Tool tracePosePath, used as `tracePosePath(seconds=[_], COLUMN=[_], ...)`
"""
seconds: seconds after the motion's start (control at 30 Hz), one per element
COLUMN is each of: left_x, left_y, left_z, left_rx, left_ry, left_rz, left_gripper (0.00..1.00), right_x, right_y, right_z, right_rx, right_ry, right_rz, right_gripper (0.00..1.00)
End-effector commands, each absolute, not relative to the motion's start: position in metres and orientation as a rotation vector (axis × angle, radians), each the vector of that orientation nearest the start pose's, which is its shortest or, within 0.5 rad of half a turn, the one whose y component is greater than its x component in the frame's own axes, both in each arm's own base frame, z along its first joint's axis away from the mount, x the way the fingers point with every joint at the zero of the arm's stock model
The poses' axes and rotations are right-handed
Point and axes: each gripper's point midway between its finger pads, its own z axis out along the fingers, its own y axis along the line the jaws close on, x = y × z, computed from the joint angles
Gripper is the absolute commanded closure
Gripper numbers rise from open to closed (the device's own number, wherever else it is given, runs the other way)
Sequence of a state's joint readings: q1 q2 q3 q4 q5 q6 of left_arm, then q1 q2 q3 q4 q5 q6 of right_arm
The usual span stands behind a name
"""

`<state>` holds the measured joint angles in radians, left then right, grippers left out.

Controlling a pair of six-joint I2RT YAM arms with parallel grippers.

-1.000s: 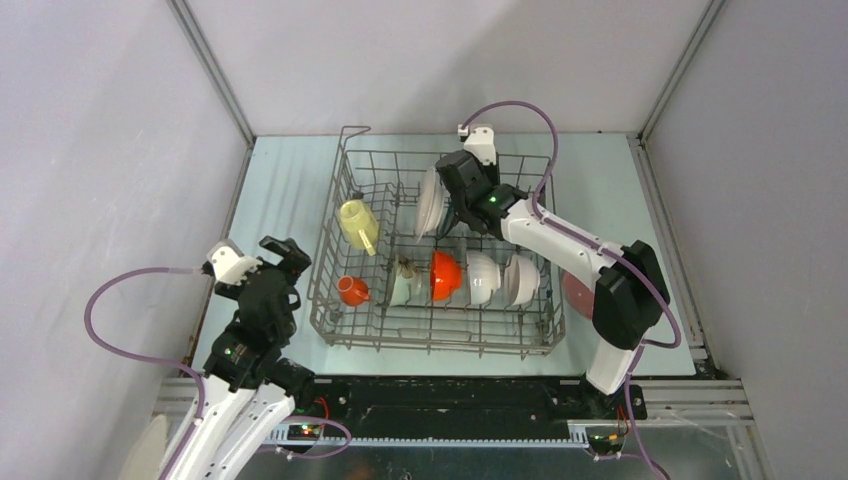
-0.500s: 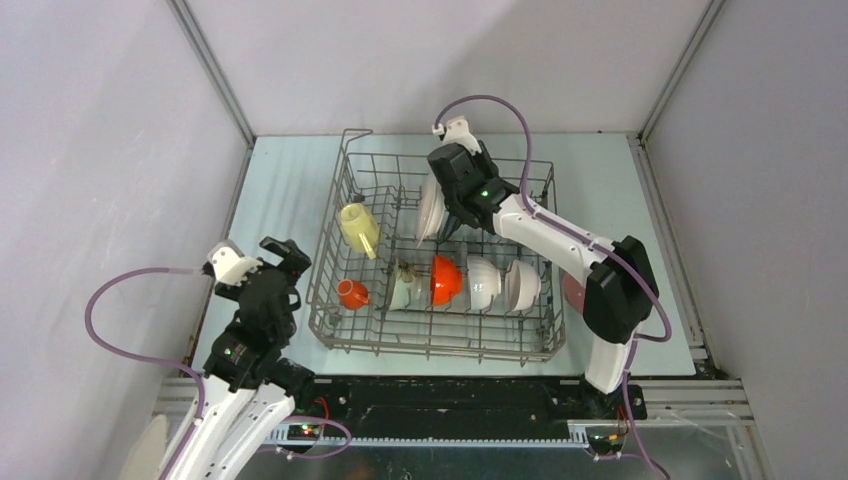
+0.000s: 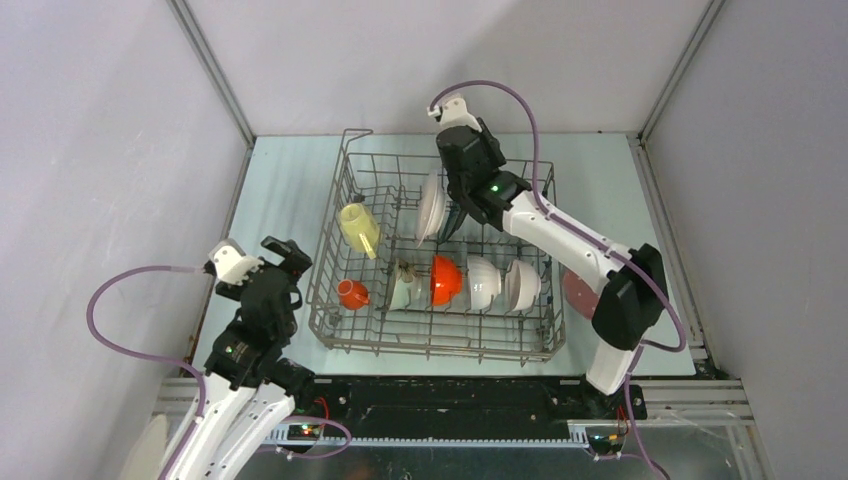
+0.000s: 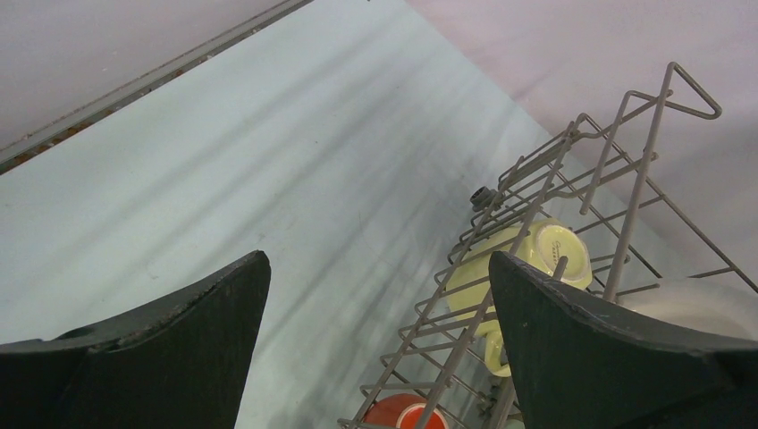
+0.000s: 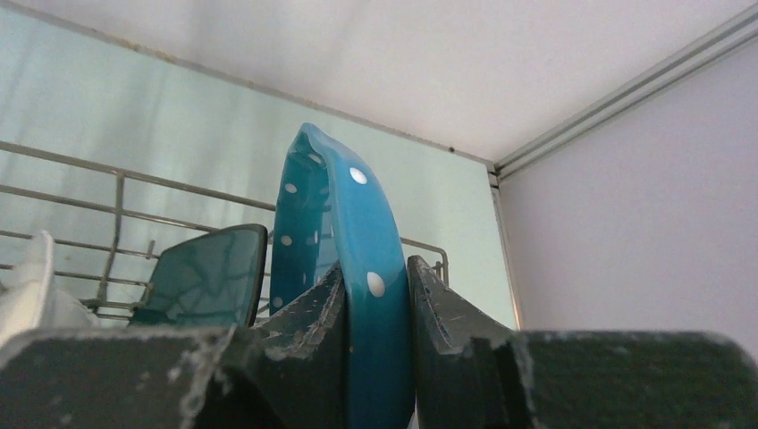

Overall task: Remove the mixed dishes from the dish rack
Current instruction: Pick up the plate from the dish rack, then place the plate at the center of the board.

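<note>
The right jaws pinch the rim of the upright teal white-dotted plate [image 5: 357,268] already being lifted out of the far part of the grey wire dish rack [image 3: 437,340], so next likely comes carrying it clear of the rack and setting it down; the left jaws hang wide open beside the rack.

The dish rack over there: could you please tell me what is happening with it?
The right gripper has its jaws shut on a blue plate by the rim, at the far side of the rack. The left gripper hangs open over the table left of the rack, holding nothing. A yellow cup, an orange mug, a white plate and bowls sit in the rack.
</note>
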<state>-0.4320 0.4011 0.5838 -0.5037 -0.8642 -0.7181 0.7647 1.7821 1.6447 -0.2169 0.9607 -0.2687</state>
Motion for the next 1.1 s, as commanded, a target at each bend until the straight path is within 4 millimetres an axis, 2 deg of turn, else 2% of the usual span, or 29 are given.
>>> tracePosePath(seconds=[0.0, 0.23, 0.3, 0.33, 0.37, 0.4, 0.53, 0.73, 0.8, 0.87, 0.9, 1.07], left_x=[0.226, 0.226, 0.226, 0.226, 0.226, 0.226, 0.227, 0.226, 0.226, 0.226, 0.226, 0.226], left_y=[0.027, 0.027, 0.027, 0.027, 0.027, 0.027, 0.026, 0.027, 0.027, 0.027, 0.026, 0.026], left_z=[0.229, 0.229, 0.229, 0.229, 0.229, 0.229, 0.229, 0.229, 0.23, 0.229, 0.229, 0.23], left_rx=[-0.827, -0.826, -0.826, -0.827, -0.827, -0.826, -0.824, -0.824, -0.824, -0.824, -0.824, -0.822], left_ry=[1.559, 1.56, 1.559, 1.558, 1.559, 1.559, 1.562, 1.56, 1.558, 1.558, 1.558, 1.559], left_rz=[0.002, 0.003, 0.0, 0.001, 0.001, 0.0, -0.001, -0.002, -0.005, -0.006, -0.007, -0.006], left_gripper=[0.0, 0.0, 0.0, 0.0, 0.0, 0.0, 0.0, 0.0, 0.0, 0.0, 0.0, 0.0], right_x=[0.423, 0.408, 0.399, 0.397, 0.392, 0.389, 0.373, 0.347, 0.335, 0.327, 0.323, 0.28], right_y=[0.205, 0.199, 0.185, 0.187, 0.176, 0.179, 0.151, 0.092, 0.065, 0.029, 0.021, -0.056], right_z=[0.408, 0.423, 0.429, 0.43, 0.432, 0.434, 0.439, 0.435, 0.425, 0.415, 0.41, 0.385], right_rx=[-0.118, -0.059, -0.019, -0.029, 0.013, -0.003, 0.098, 0.25, 0.324, 0.428, 0.451, 0.709], right_ry=[1.595, 1.579, 1.567, 1.563, 1.556, 1.552, 1.529, 1.502, 1.501, 1.487, 1.492, 1.42], right_rz=[-0.372, -0.171, -0.089, -0.04, 0.009, 0.071, 0.261, 0.356, 0.35, 0.305, 0.298, 0.142], right_gripper=[1.0, 1.0, 1.0, 1.0, 1.0, 1.0, 1.0, 1.0, 1.0, 1.0, 1.0, 1.0])
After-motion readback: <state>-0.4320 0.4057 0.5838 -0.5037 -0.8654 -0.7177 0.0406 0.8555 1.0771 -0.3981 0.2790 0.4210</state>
